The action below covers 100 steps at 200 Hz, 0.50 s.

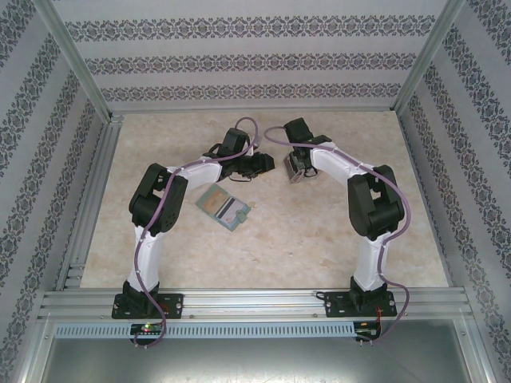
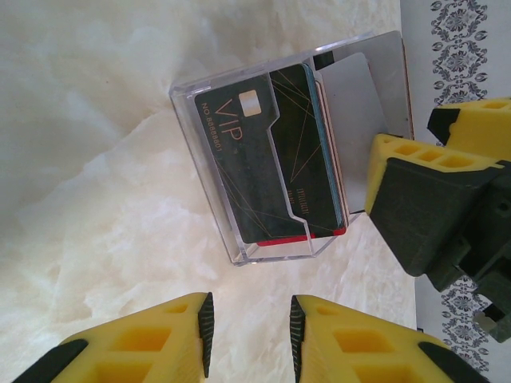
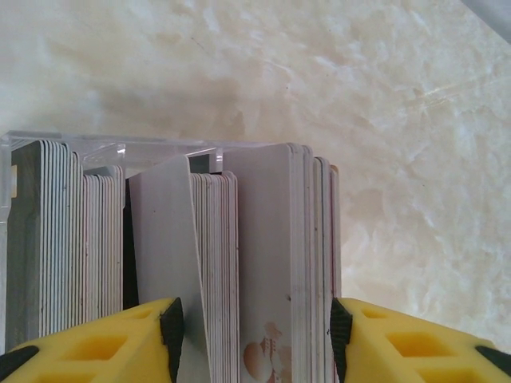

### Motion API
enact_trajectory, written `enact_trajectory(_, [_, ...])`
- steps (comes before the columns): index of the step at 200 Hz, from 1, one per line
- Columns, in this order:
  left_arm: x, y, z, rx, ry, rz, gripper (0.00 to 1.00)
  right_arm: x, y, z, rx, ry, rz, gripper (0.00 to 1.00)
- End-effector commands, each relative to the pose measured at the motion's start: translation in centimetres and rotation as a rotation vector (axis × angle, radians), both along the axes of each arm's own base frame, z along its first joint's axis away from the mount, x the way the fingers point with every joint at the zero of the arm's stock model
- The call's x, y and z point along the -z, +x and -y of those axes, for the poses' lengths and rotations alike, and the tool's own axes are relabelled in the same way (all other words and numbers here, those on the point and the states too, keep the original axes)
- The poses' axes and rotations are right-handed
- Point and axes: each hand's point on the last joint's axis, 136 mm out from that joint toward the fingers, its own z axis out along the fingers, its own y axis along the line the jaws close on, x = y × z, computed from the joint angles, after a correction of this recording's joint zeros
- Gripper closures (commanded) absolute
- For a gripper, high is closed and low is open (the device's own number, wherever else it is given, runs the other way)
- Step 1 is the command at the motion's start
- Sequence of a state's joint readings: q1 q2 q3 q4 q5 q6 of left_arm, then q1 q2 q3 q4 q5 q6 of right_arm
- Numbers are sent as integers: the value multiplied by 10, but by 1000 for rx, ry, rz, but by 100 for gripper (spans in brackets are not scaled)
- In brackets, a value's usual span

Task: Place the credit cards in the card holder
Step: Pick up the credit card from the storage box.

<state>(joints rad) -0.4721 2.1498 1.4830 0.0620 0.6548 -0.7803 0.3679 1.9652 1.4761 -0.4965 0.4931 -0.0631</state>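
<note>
Black card [image 2: 263, 159] showing "VIP" in clear box [image 2: 217, 199]. Left gripper [image 2: 251, 319] gaping, empty. Right gripper [image 3: 251, 319] seemingly clamping credit cards [image 3: 263, 239]. Cream marbled table [image 1: 319, 239] lying beneath.

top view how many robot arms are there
2. The left arm stands on the left, the right arm on the right; both bend inward over the table. None looks hidden.

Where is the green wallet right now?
In the top view, the green wallet lies open on the table, left of centre, just right of the left arm.
</note>
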Motion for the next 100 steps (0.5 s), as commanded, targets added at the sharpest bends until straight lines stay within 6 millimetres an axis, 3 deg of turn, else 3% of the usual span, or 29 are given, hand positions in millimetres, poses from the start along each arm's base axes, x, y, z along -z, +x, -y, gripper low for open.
enact_trajectory(1, [-2,-3,7,18,-26,16,66,-19,-1,13,16,-20,33,48])
enact_trajectory(40, [-2,-4,7,19,-24,17,66,-7,-5,4,-18,28,-7,57])
enact_trajectory(100, [-3,-3,7,20,-24,19,66,-2,-12,-16,-67,148,-38,56])
